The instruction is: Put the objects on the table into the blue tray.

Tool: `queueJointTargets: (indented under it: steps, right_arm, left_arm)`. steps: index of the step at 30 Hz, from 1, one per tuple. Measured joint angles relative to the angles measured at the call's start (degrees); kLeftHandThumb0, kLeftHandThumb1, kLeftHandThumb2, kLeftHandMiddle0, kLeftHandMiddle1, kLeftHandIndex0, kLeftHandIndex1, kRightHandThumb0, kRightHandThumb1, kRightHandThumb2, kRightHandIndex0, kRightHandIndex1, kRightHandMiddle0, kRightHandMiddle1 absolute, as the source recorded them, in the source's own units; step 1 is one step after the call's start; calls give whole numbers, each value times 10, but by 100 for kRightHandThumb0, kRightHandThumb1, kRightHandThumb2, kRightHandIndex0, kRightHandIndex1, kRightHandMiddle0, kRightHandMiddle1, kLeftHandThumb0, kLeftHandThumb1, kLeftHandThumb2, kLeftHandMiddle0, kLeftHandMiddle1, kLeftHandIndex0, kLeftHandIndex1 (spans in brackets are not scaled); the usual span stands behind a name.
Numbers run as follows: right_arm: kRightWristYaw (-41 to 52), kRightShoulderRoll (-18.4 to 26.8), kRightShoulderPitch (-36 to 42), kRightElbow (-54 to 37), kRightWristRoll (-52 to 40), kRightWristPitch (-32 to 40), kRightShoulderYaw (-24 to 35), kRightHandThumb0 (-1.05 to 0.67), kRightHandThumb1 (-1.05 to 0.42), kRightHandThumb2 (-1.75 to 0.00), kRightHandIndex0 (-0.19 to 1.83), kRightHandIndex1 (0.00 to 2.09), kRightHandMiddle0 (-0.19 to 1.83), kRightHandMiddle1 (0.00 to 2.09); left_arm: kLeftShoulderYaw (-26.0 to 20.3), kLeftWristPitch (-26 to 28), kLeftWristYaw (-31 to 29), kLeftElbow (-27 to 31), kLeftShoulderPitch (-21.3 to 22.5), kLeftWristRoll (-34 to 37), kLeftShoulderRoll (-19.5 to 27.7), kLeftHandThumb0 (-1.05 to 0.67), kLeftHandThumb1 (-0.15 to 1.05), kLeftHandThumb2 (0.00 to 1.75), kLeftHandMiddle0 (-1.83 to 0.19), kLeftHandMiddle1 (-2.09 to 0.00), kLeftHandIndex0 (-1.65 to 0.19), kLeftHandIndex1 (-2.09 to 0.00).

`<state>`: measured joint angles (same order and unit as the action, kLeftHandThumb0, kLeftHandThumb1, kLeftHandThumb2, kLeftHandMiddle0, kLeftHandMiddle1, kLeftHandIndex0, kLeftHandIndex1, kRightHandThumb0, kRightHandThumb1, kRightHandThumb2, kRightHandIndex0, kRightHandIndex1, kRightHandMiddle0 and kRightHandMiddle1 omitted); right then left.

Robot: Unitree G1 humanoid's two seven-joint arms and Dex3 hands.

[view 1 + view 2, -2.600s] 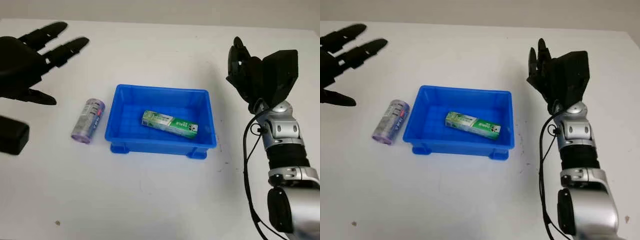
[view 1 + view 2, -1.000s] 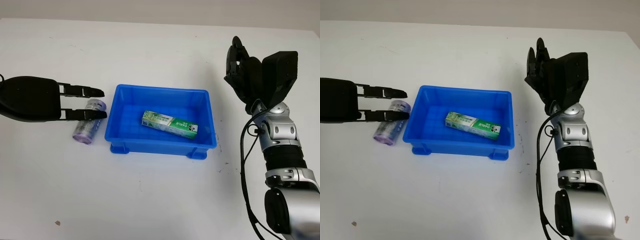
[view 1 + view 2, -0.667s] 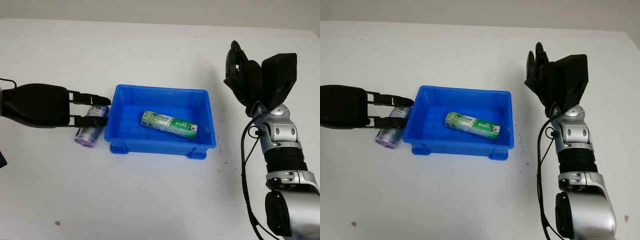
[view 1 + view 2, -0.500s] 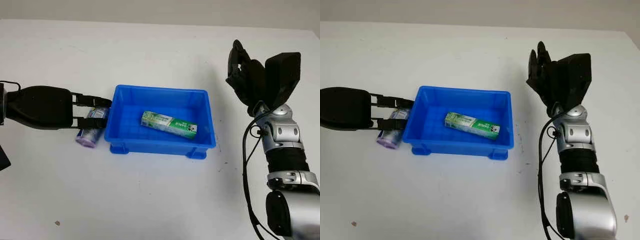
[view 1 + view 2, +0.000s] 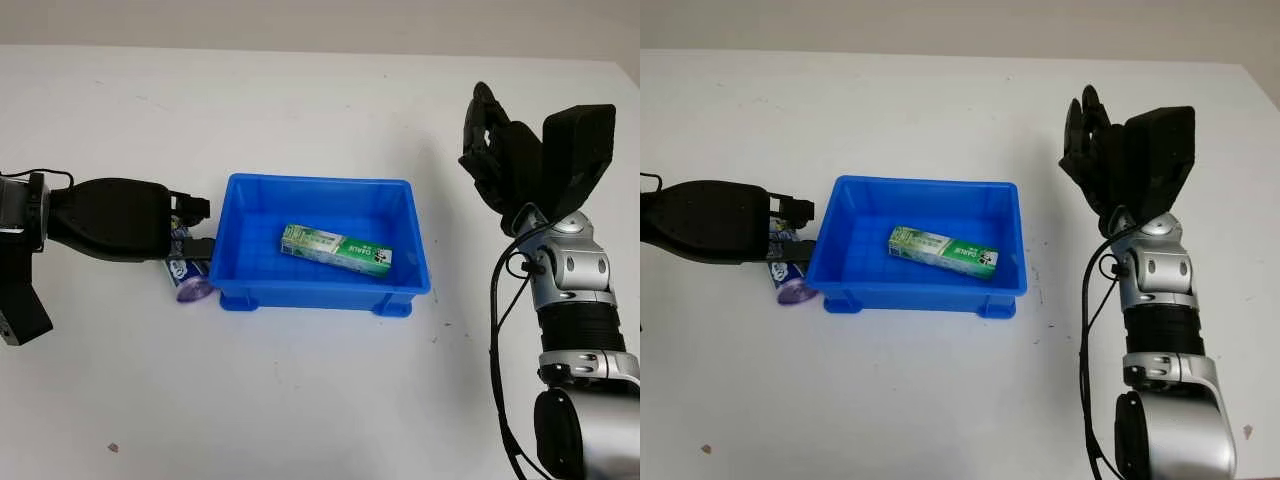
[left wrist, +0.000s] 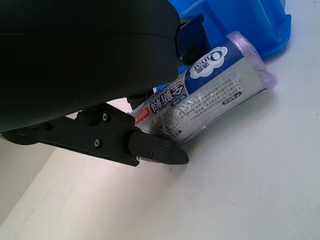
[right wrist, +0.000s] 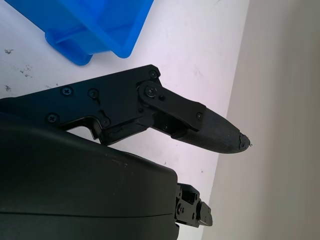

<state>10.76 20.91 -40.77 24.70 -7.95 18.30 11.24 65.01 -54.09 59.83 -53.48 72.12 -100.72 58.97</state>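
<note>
Reaching in low from the left, the left hand (image 5: 120, 220) lies nearly level over the table (image 5: 300, 400), fingers pointing right at the tray (image 5: 322, 292). Its fingers (image 6: 150, 150) are closing around the roll (image 6: 210, 95), a purple-ended pack with blue print lying on its side on the table, right up against the tray's left wall. The right hand (image 5: 530, 160) is held up over the table's right side, well apart from the tray, upright on its silver forearm, holding nothing, so it's open. Count-wise: one blue tray mid-table, one green box (image 5: 335, 249) lying slanted inside it, one roll outside it on the left, two hands.
</note>
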Motion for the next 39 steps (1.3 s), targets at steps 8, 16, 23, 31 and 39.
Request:
queueJointTargets:
  steps: [8,16,23,31,39]
  right_arm:
    - [-2,-2,0,1,1,-7,2,-67,-105,-85,-19,0,-19,0]
    - [-2,-1,-1,4,6,-7,-2,-67,-105,-82,-19,0,-19,0]
    - [-2,-1,-4,10,6,-7,-3,-69,-105,-80,-19,0,-19,0]
    - [5,-1,-7,23,11,-14,-8,-67,-105,-81,-19,0,-19,0]
    - [9,0,-10,27,13,-18,-11,-67,-105,-82,-19,0,-19,0]
  left_arm:
    - [-21,7,-149,4,-12,40,9,-44,105,50,-65,-209,-27,-209]
    - [-54,-26,-246,-5,-22,99,17,-52,105,59,-82,-209,-61,-209]
    - [-51,42,-218,-67,-25,87,27,-48,105,54,-87,-209,-34,-209]
    - [-128,141,-191,-107,-52,189,43,-42,105,51,-63,-209,-23,-209]
    - [-170,180,-239,-96,-53,237,42,-44,105,46,-61,-209,-24,-209]
